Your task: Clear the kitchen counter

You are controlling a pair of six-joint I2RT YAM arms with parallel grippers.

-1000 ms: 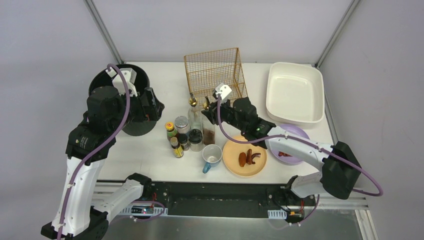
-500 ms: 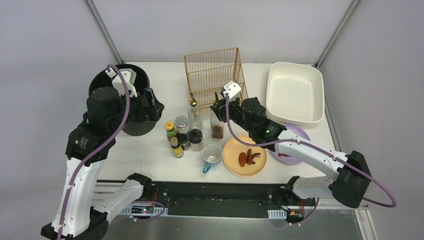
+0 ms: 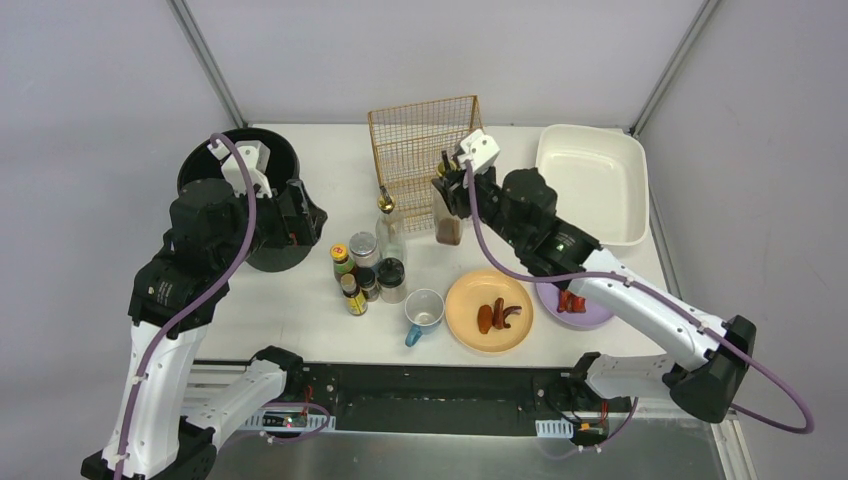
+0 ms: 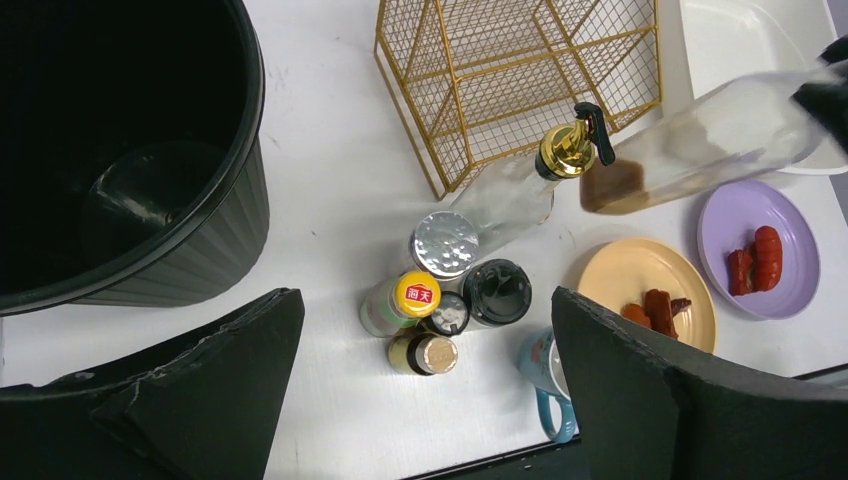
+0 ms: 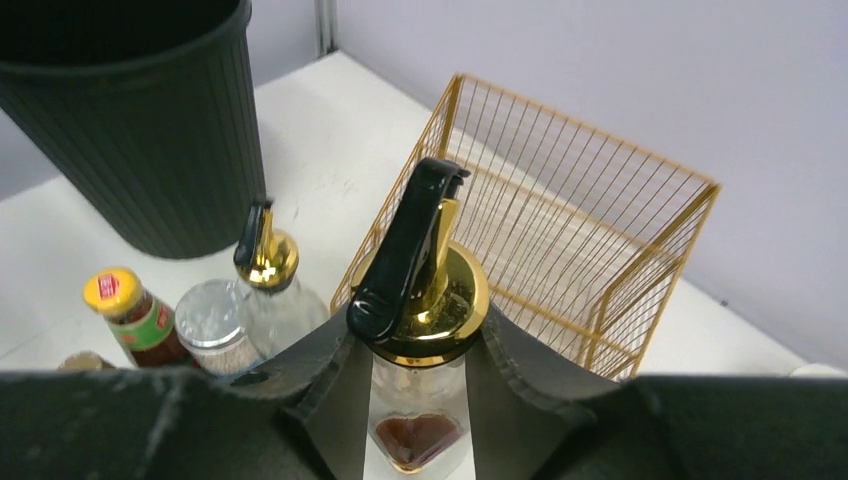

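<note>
Overhead, right tool (image 3: 450,200) pinches a pump bottle (image 3: 447,232) above the white kitchen counter (image 3: 300,300).

Blocked mid-worktop (image 3: 300,300) by a tight cluster of bottles (image 3: 365,270), too close-set to reach between. Crowded just right of them by mug (image 3: 424,312) and orange plate (image 3: 490,312), then purple plate (image 3: 592,316) near the right edge. Open in a bare strip between bin (image 4: 200,250) and bottles, and along the front left. Walled at the back by rack (image 3: 425,140) and tub (image 3: 590,185); narrow gap between those, taken up by right tool (image 3: 450,195) clamped on a pump bottle (image 5: 420,300).
</note>
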